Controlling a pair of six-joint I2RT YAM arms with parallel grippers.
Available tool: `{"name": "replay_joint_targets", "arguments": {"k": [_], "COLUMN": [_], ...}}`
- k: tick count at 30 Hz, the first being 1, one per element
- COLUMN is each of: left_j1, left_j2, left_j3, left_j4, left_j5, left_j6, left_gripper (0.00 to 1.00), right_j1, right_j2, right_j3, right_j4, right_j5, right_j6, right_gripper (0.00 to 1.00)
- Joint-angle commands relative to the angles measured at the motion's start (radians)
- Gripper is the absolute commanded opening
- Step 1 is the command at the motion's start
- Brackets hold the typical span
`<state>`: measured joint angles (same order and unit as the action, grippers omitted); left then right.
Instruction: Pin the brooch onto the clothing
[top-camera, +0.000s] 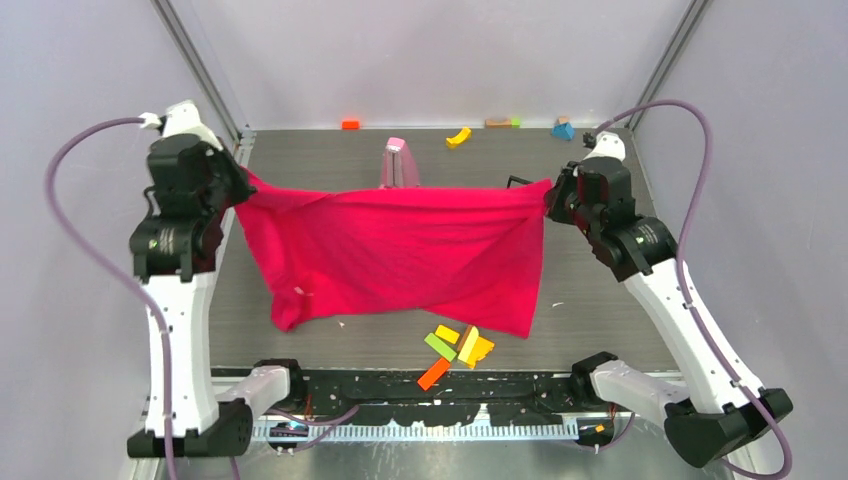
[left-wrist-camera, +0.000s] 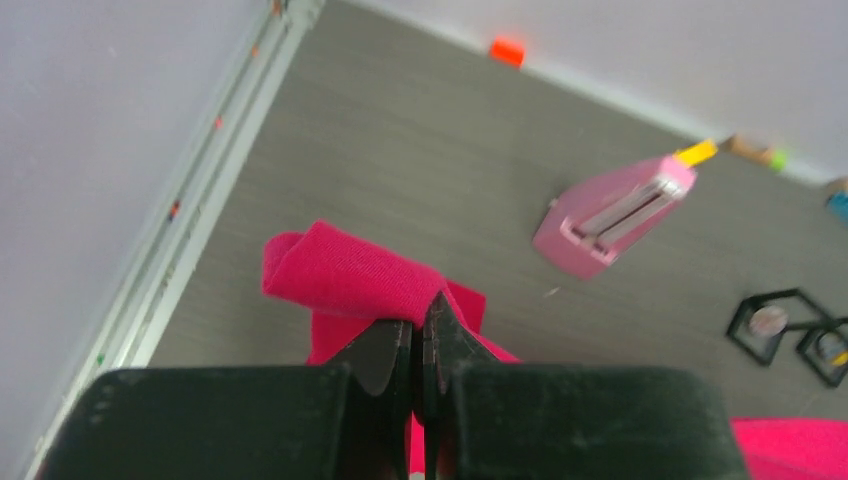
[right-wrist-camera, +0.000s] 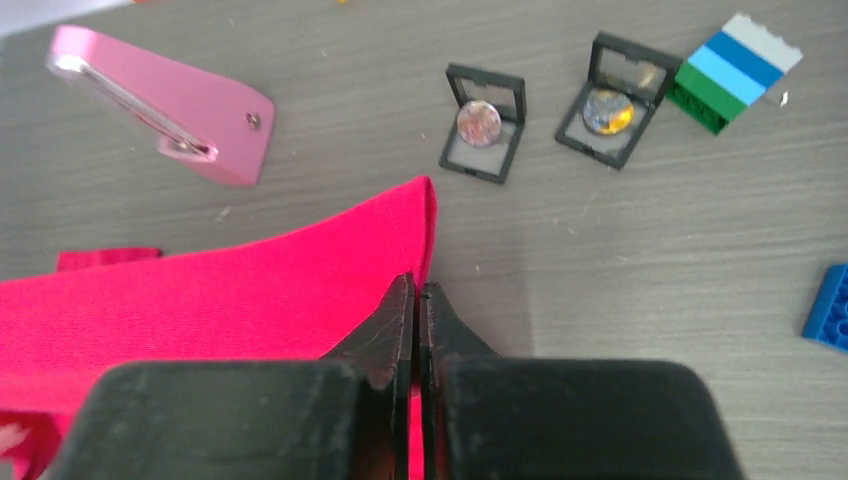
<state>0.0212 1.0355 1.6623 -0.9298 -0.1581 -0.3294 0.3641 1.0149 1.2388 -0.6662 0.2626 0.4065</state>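
Note:
The clothing, a crimson-pink T-shirt, hangs stretched between both arms above the table, its lower edge sagging toward the near side. My left gripper is shut on its left corner; in the left wrist view a fold of the cloth bulges from the pinched jaws of the gripper. My right gripper is shut on the right corner, whose hem runs into the closed jaws of that gripper. Two small black frames each hold a round shiny piece; I cannot tell which is the brooch.
A pink wedge-shaped tool stands behind the shirt. Several coloured blocks lie near the front edge, and others sit along the back wall. A green, blue and white brick stack and a blue plate lie at the right.

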Motion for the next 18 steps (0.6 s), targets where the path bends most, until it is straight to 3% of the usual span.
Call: {"name": "replay_joint_targets", "arguments": {"k": [1, 8, 18], "left_j1": [0.007, 0.007, 0.005], "left_j2": [-0.012, -0.043, -0.044], "left_j3": [-0.027, 0.093, 0.525], "left_j4": [0.074, 0.074, 0.007], "left_j5": [0.009, -0.056, -0.006], "left_j6": [0.010, 0.059, 0.174], "left_gripper": [0.00, 0.00, 0.00], "right_j1": [-0.005, -0.005, -0.005], "right_j2": [-0.034, -0.082, -0.162], "right_j3": [0.016, 0.148, 0.409], "right_j4": [0.027, -0.020, -0.103], "right_j5": [0.031, -0.070, -0.237], "right_j6": [0.013, -0.028, -0.109], "right_gripper": [0.01, 0.01, 0.01]}}
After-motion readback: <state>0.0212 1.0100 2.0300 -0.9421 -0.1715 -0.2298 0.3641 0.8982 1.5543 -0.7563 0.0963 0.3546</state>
